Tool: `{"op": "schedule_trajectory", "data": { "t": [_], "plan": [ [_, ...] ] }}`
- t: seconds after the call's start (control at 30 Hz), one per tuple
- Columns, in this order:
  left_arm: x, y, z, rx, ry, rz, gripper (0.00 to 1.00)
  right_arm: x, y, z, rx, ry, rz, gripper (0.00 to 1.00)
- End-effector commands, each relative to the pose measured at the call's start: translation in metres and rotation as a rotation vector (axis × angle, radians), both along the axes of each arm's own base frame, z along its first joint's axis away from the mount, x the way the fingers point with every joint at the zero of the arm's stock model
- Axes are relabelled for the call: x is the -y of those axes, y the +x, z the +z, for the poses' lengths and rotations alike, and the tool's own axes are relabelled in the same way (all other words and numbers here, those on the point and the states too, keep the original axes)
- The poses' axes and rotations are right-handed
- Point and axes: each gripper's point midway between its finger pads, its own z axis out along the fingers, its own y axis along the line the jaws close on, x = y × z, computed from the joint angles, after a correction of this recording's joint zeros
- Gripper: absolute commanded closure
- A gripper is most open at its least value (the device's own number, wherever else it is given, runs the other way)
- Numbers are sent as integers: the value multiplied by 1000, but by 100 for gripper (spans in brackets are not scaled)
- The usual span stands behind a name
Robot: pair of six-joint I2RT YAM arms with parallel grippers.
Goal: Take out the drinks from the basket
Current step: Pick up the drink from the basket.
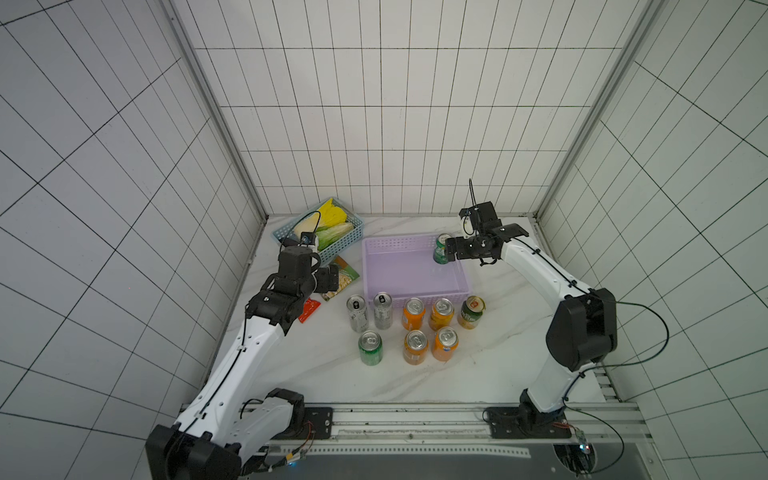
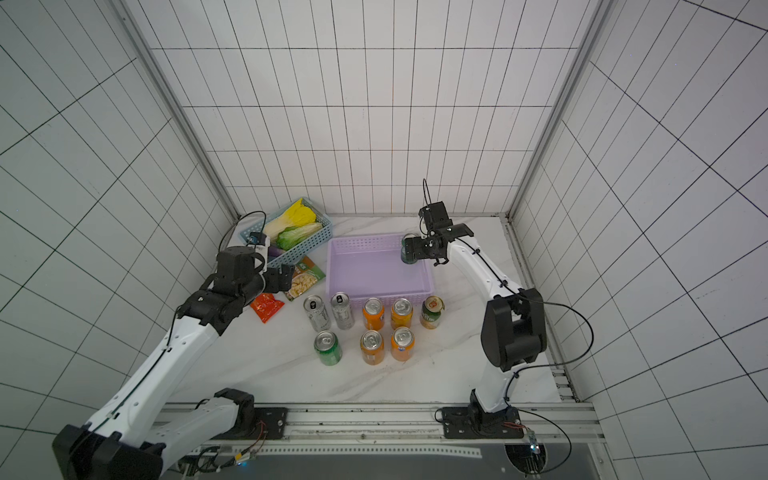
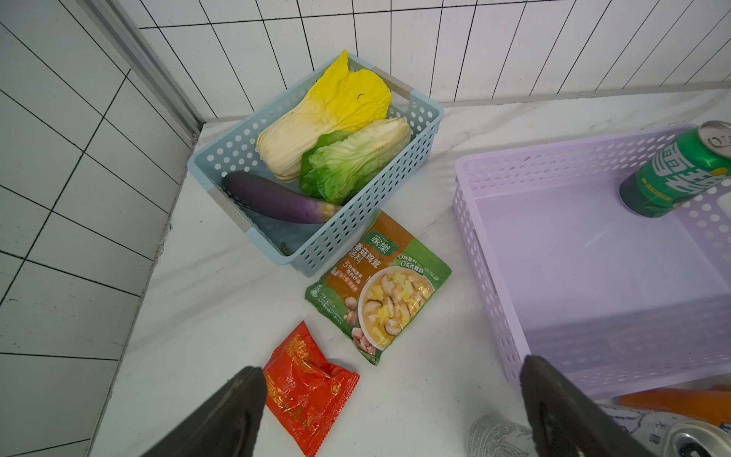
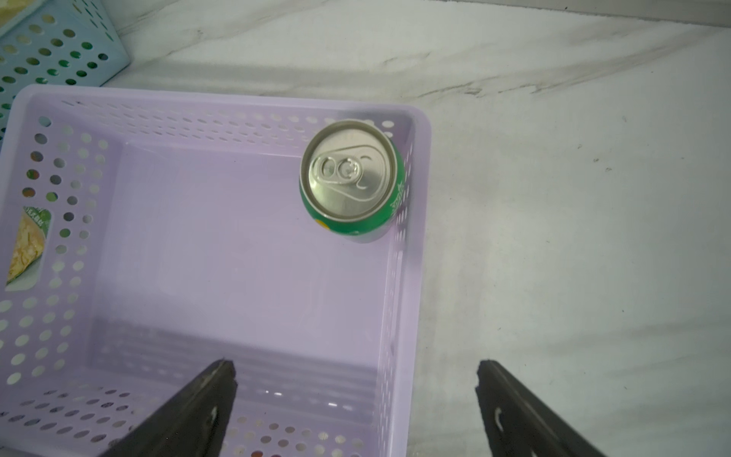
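White marble-patterned tabletop under my arms carries: wide lilac perforated plastic basket, mid-rear; smaller blue perforated plastic basket, far corner on my left; flat green soup packet and crumpled red foil packet beside them. Upright in front of the lilac basket: two slim silver-white cans, four orange cans, one green can, one green-and-gold can.

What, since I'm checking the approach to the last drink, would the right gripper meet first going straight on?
Probably the green can in a corner of the lilac basket, centred ahead of the open right gripper. Depth is unclear; the basket's side wall runs below that line.
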Motion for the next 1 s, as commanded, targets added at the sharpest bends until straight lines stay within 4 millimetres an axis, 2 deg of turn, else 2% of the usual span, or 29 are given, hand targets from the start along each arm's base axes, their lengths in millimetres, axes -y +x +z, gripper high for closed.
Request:
{"op": "schedule_trajectory", "data": {
  "t": [0.0, 0.27, 0.63, 0.97],
  "plan": [
    [0, 3, 1, 13, 3, -3, 2, -3, 25, 13, 46, -13, -11, 2],
    [2, 3, 2, 13, -4, -10, 2, -15, 55, 0, 18, -33, -11, 4],
    [3, 3, 0, 7, -9, -14, 2, -22, 73, -22, -29, -78, -2, 8],
    [4, 4, -2, 0, -11, -16, 2, -33, 82, -38, -60, -118, 27, 13]
  ]
}}
